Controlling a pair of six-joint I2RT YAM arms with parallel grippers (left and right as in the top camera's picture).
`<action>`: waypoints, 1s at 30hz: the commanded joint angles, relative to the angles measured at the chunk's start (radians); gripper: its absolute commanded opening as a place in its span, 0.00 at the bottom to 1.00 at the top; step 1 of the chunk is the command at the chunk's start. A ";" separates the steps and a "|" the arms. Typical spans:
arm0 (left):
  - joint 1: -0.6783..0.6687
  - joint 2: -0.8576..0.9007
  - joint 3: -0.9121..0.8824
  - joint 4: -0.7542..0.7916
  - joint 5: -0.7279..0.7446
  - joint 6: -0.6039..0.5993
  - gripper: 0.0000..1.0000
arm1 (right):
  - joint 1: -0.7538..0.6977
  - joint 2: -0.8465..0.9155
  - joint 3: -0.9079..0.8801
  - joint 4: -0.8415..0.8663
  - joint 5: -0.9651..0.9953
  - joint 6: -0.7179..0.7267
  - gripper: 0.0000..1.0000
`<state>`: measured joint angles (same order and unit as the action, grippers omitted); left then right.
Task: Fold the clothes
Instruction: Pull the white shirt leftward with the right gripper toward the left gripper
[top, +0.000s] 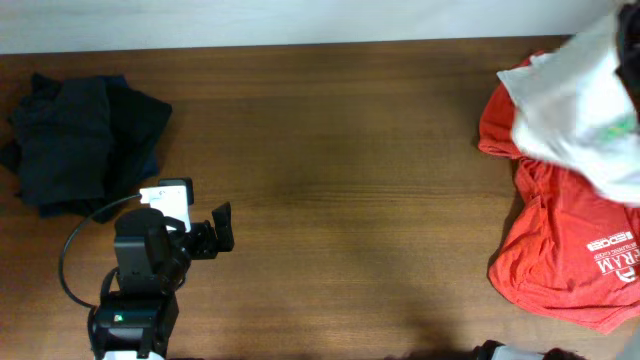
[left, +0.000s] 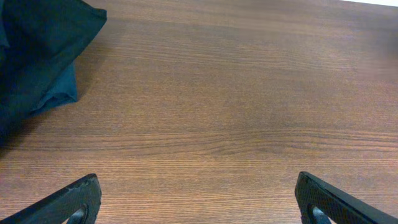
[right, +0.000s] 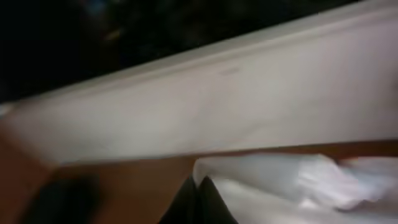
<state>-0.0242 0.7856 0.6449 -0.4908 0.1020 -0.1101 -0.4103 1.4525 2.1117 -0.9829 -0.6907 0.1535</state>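
Observation:
The clothes, a white T-shirt (top: 572, 92) with a bit of green print, hang blurred and bunched at the far right, over an orange-red T-shirt. In the right wrist view my right gripper (right: 200, 182) is shut, its two dark fingertips pressed together on an edge of the white cloth (right: 298, 186). The rest of that view is blurred. My left gripper (top: 222, 228) rests low at the front left, far from the shirt. It stands wide open over bare wood (left: 198, 180) with nothing between its fingers.
An orange-red T-shirt (top: 560, 240) with white print lies spread at the right edge, partly under the white one. A pile of dark navy-black garments (top: 80, 140) sits at the back left, just left of my left gripper (left: 37, 56). Brown wooden table (top: 350, 180) between them.

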 joint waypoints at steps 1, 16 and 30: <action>-0.004 0.000 0.018 0.000 0.014 0.001 0.99 | 0.193 0.021 -0.006 -0.166 -0.196 -0.095 0.04; -0.004 0.000 0.018 -0.002 0.015 0.001 0.99 | 0.944 0.473 -0.147 -0.180 0.184 -0.210 0.05; -0.098 0.285 0.018 0.058 0.378 -0.024 0.99 | 0.466 0.345 -0.141 -0.416 0.500 0.005 0.85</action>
<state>-0.0734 0.9833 0.6468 -0.4557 0.3573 -0.1104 0.1265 1.8198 1.9602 -1.3579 -0.2050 0.1425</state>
